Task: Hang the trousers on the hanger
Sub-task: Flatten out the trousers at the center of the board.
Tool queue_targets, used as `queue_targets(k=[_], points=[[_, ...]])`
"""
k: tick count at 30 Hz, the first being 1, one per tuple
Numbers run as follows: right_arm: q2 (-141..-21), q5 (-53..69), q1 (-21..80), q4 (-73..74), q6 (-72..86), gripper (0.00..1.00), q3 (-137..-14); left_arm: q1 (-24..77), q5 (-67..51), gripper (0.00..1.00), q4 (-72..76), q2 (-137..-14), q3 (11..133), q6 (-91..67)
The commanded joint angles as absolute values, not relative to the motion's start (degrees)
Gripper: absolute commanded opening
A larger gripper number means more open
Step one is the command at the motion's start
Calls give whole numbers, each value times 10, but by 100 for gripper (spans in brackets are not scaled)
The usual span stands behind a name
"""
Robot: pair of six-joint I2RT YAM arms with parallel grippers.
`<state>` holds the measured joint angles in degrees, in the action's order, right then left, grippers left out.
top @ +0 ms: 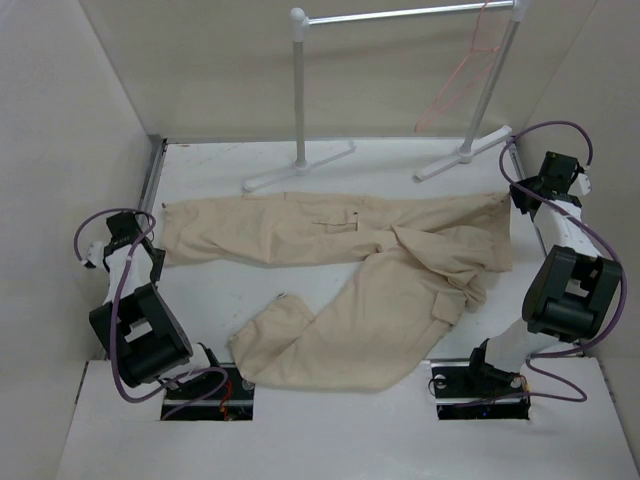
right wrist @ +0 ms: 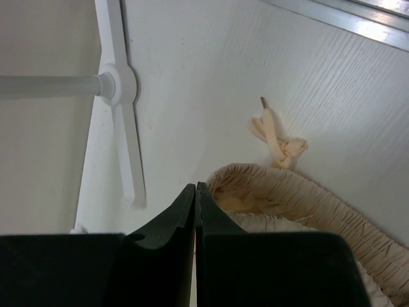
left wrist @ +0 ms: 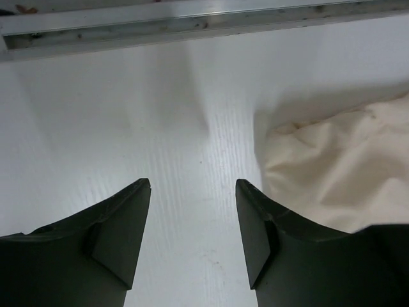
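The beige trousers (top: 360,270) lie spread on the white table, one leg reaching left, the other toward the front, the waist held up at the right. The pink-orange hanger (top: 455,80) hangs from the right end of the white rail stand (top: 400,15) at the back. My left gripper (top: 152,258) is open and empty just beside the left leg's end (left wrist: 345,173), over bare table (left wrist: 193,185). My right gripper (top: 516,200) is shut on the edge of the gathered waistband, close beside its knotted drawstring (right wrist: 278,144).
The stand's two white feet (top: 300,168) (top: 462,155) rest on the table just behind the trousers; one foot shows in the right wrist view (right wrist: 121,115). An aluminium strip (left wrist: 192,22) runs along the table's left edge. Beige walls close in the left, back and right.
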<state>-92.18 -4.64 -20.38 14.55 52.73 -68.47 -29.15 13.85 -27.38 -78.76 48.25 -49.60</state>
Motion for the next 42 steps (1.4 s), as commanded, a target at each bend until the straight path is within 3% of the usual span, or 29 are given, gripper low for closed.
queue_targets(k=[1,4,9,15,16,20,24,28,31,34,37,40,42], points=[[-911,-44,-220,117,534,7,-693,-265,134,54,-246,-750,544,-503],[-920,-43,-218,120,535,7,-703,-224,148,55,-240,-772,596,-500],[-930,-47,-218,118,533,7,-703,-180,174,67,-245,-858,679,-446],[-975,-43,-218,123,519,6,-731,-161,120,60,-264,-989,700,-441],[-981,-43,-218,124,517,6,-737,-158,120,55,-258,-1008,699,-440],[-995,-42,-218,107,513,6,-751,-157,125,16,-232,-1066,719,-442],[-1028,-35,-222,103,509,6,-793,-163,144,6,-211,-1108,808,-444],[-1056,-28,-223,119,508,6,-843,-157,137,8,-225,-1169,951,-441],[-1057,-36,-221,127,509,14,-859,-139,106,21,-242,-1189,1015,-438],[-1033,-50,-218,133,506,48,-850,-122,102,47,-245,-1124,962,-439],[-977,-54,-187,142,495,66,-818,-94,114,53,-233,-999,821,-425],[-899,-87,-138,131,485,69,-755,-38,123,46,-240,-865,673,-398],[-850,-101,-99,128,482,53,-714,24,126,44,-273,-788,594,-390]])
